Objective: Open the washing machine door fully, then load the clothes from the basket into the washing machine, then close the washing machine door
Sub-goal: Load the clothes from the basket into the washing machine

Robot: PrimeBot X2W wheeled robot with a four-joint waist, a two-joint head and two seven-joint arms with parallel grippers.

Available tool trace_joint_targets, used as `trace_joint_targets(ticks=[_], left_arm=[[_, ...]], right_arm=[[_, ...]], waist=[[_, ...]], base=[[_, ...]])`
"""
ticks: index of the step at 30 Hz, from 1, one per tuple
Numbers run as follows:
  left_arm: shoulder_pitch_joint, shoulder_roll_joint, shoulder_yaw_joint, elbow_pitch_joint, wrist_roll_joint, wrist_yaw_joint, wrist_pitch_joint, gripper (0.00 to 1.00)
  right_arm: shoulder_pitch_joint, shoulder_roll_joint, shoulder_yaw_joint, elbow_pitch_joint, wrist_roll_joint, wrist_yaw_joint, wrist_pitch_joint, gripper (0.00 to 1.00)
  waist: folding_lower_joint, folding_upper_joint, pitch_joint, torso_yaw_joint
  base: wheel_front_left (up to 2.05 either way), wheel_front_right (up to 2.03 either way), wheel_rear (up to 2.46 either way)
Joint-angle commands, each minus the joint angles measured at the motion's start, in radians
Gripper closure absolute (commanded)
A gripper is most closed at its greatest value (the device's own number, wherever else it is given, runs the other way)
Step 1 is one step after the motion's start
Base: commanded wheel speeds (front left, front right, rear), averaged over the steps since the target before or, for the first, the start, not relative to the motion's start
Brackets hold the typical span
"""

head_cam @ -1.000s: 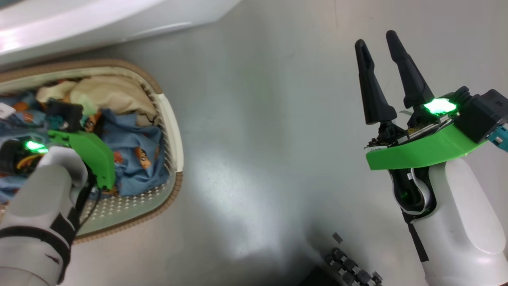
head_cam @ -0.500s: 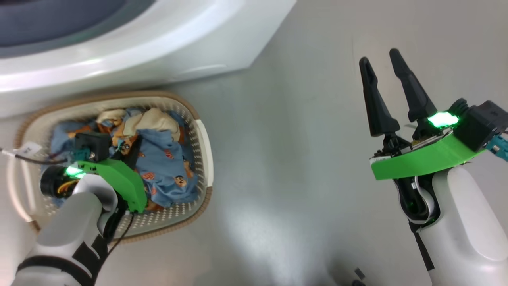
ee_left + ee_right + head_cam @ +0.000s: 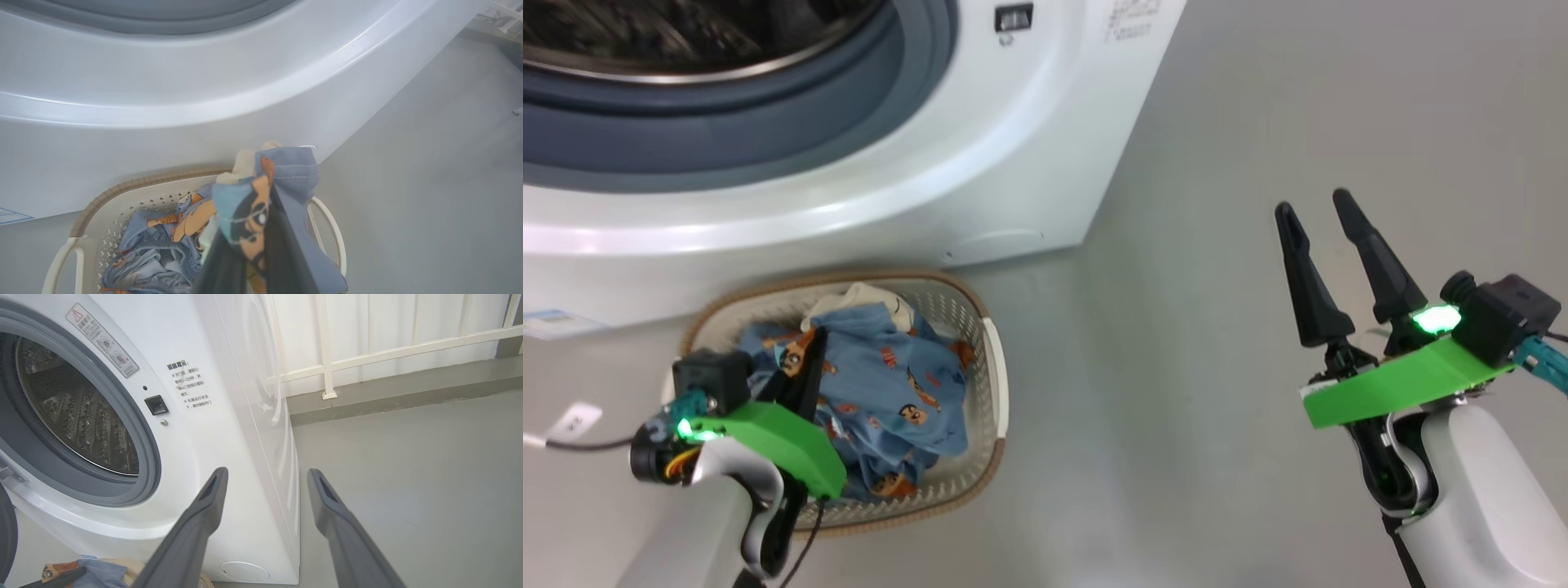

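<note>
Left pincer [image 3: 815, 343] is seen clenched on a fold of the clothes [image 3: 282, 171], raised just above the basket [image 3: 998, 384] at the lower left of the head view; one second earlier it is shown sunk among them. The washing machine [image 3: 980, 163], brought into the upper left by the camera's tilt, is found open-mouthed, so carrying to the drum is judged next. Right pincer [image 3: 1311, 204] is held released at the right.
</note>
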Motion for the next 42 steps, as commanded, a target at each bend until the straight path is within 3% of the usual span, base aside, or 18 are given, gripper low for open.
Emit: trace_joint_targets(ticks=[1, 14, 23, 42], left_arm=[[0.056, 0.020, 0.078, -0.070, 0.033, 0.014, -0.012, 1.00], [0.239, -0.034, 0.237, -0.311, 0.103, 0.034, -0.012, 1.00], [0.337, -0.057, 0.307, -0.481, 0.156, 0.075, -0.012, 1.00], [0.352, -0.055, 0.308, -0.567, 0.174, 0.116, -0.003, 1.00]], right_arm=[[0.042, -0.012, 0.013, -0.013, 0.016, 0.002, -0.005, 0.00], [0.122, -0.035, 0.015, 0.010, 0.027, 0.002, -0.005, 0.00], [0.163, -0.052, 0.021, 0.018, 0.035, 0.002, -0.005, 0.00], [0.179, -0.060, 0.024, 0.015, 0.039, 0.002, -0.005, 0.00]], waist=[[0.0000, 0.0000, -0.111, 0.044], [0.0000, 0.0000, -0.256, 0.085], [0.0000, 0.0000, -0.324, 0.106], [0.0000, 0.0000, -0.336, 0.113]], base=[[0.00, 0.00, 0.00], [0.00, 0.00, 0.00], [0.00, 0.00, 0.00], [0.00, 0.00, 0.00]])
